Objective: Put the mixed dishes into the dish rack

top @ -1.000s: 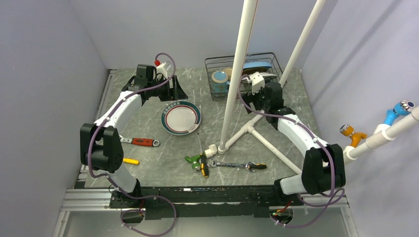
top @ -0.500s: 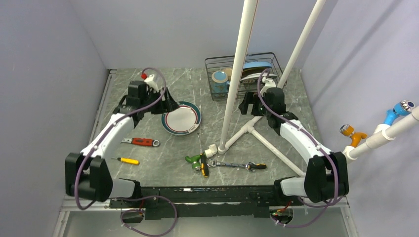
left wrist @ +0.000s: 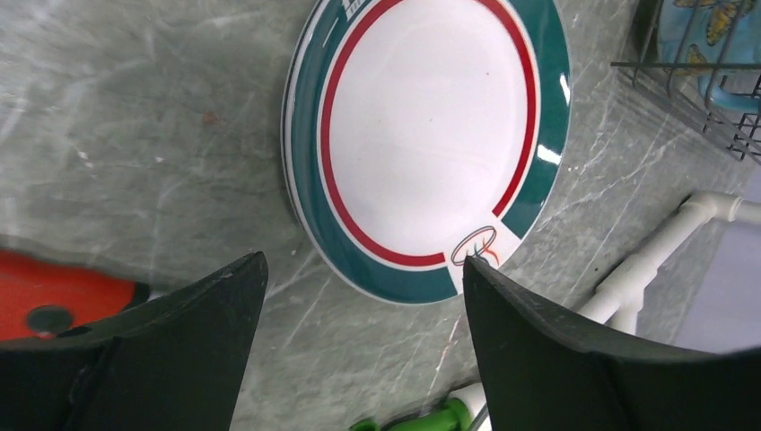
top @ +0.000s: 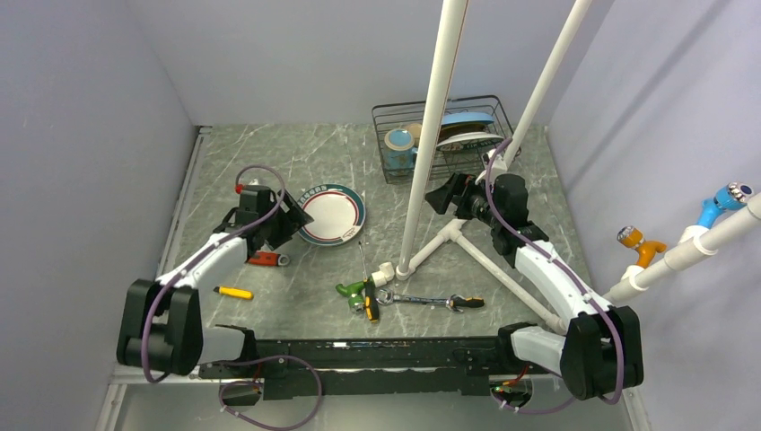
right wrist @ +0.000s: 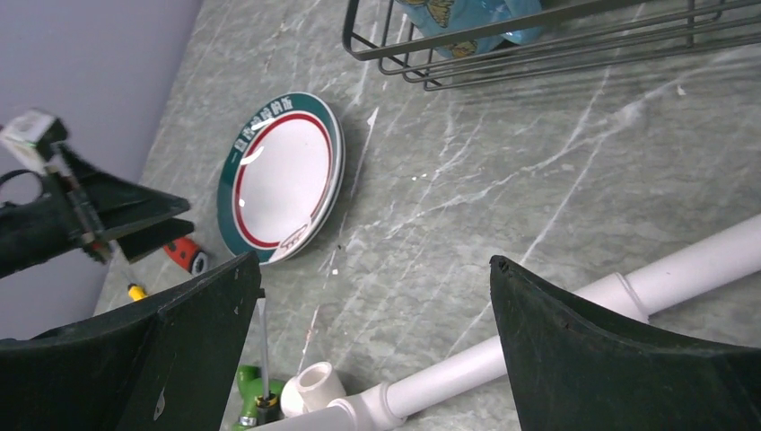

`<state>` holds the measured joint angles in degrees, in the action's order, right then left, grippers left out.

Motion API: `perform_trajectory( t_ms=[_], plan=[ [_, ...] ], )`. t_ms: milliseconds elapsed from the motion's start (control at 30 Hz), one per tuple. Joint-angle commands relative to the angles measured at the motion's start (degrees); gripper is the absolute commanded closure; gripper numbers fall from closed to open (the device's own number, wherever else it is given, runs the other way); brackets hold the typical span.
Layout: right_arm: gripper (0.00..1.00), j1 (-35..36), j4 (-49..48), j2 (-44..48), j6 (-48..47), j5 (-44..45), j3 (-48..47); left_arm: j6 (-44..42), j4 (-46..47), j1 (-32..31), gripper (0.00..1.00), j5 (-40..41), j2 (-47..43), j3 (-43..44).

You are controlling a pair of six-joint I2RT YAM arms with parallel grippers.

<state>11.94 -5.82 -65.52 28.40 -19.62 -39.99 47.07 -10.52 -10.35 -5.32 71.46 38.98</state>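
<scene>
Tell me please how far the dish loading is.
Done: the teal mug and light-blue plate sit in the dish rack. In hand: nothing; the open left gripper hovers at the green-rimmed plate. Left: that plate, lying on the table.

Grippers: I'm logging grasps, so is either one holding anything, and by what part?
Nothing is held. The left gripper is open at the edge of the plate, not closed on it; the right gripper is open and empty.

Grey marbled counter (top: 269, 162): green-rimmed plate (top: 330, 214) flat near the middle, dish rack (top: 378, 139) at the far edge, white pipe frame (top: 429, 248) just in front of it, red wrench (top: 265, 259) and yellow screwdriver (top: 235, 292) toward the left edge.
</scene>
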Motion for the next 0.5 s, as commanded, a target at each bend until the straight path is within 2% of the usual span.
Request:
perform_trajectory(
  t_ms=[0, 200, 467],
  plan=[
    [0.00, -0.2, -6.0, 1.7, 1.4, -3.4, 0.7, 7.7, 3.8, -0.4, 0.17, -3.2, 5.5, 3.1],
    [0.00, -0.2, -4.8, 1.1, 1.5, -3.4, 1.6, 9.3, 3.2, -1.7, 0.21, 1.2, 9.9, 3.9],
    [0.00, -0.2, -1.5, -0.8, 0.4, -1.6, 0.3, 7.9, 0.9, -2.0, 0.37, 2.8, 15.1, 6.6]
  ],
)
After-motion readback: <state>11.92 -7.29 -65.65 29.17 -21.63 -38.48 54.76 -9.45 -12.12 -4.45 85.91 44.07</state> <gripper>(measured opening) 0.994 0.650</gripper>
